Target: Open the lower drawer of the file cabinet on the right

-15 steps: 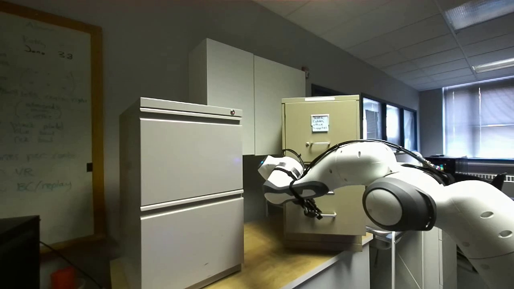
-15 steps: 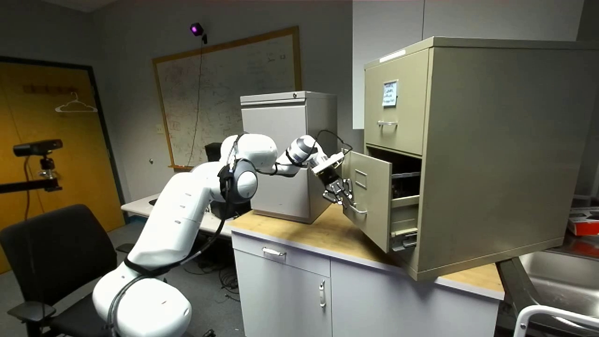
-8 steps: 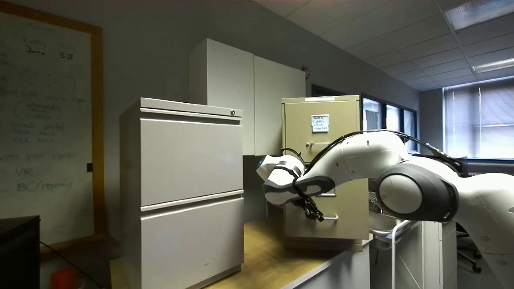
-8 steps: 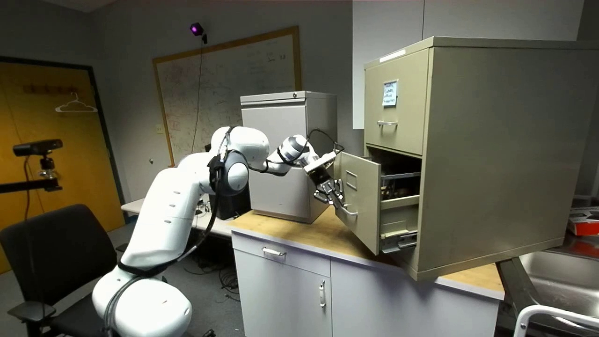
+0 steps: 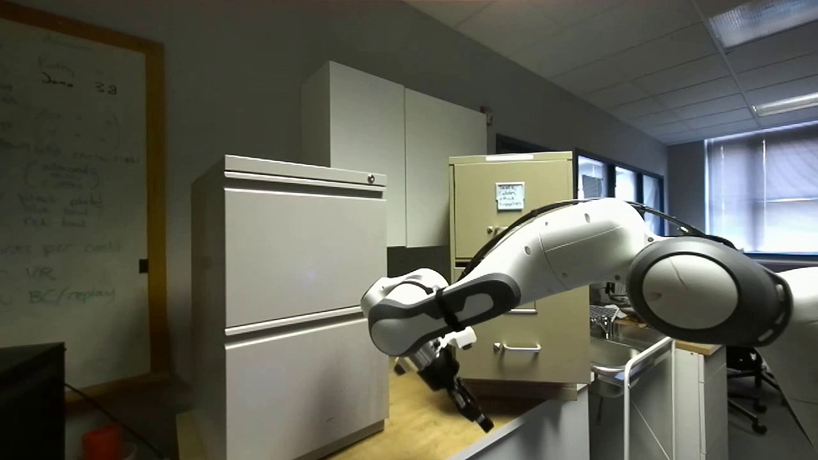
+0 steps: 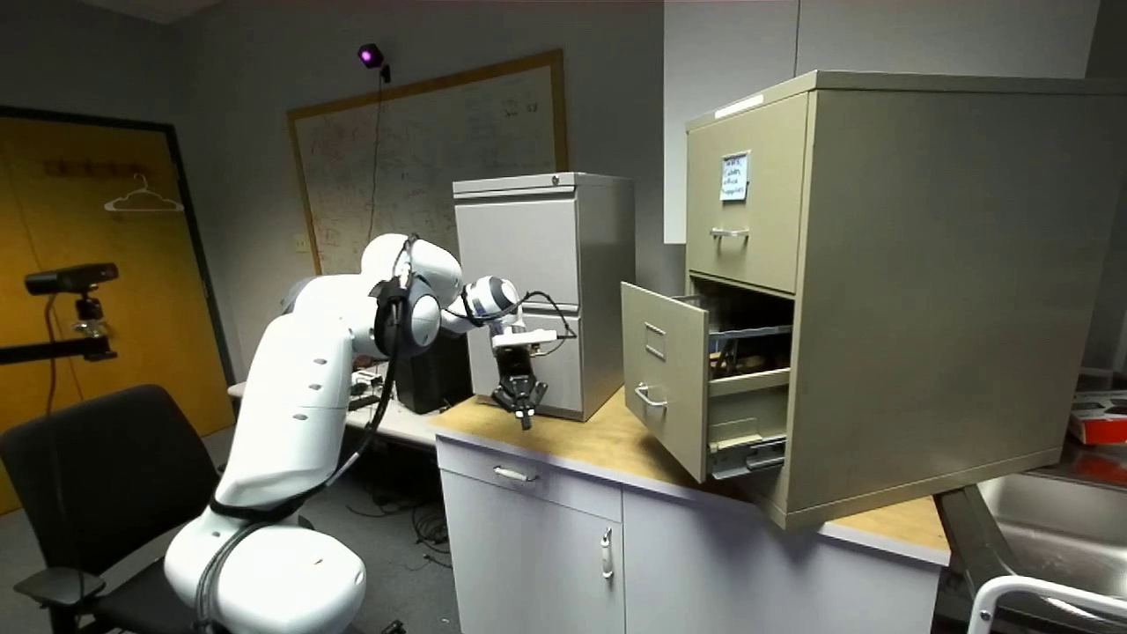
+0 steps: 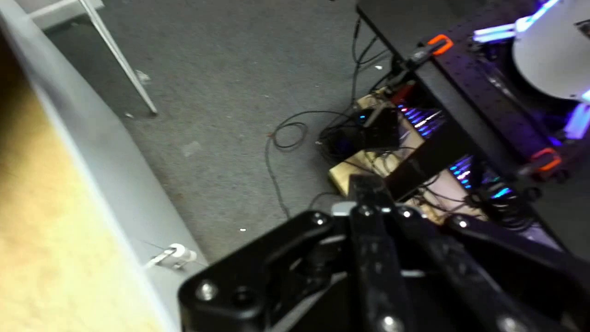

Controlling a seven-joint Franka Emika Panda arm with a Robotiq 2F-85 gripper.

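Gripper (image 6: 526, 417) — black, two-fingered metal — is now off the silver bar handle (image 6: 651, 401), jaws together, holding nothing. Beige metal lower drawer (image 6: 673, 370) stands farther out of its tall beige metal file cabinet (image 6: 924, 291) than a second ago; we judge the task likely done.

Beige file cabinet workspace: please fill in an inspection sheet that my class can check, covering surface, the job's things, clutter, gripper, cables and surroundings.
Surface: wooden counter, bearing the grey cabinet and the beige file cabinet.
Job's things: lower drawer pulled out, its front standing off the cabinet; upper drawer shut.
Clutter: red-and-white box near the sink.
Gripper: shut, apart from the drawer handle.
Cables: black cable along the robot arm; tangled cables on the floor.
Surroundings: office chair, whiteboard, mounted camera.
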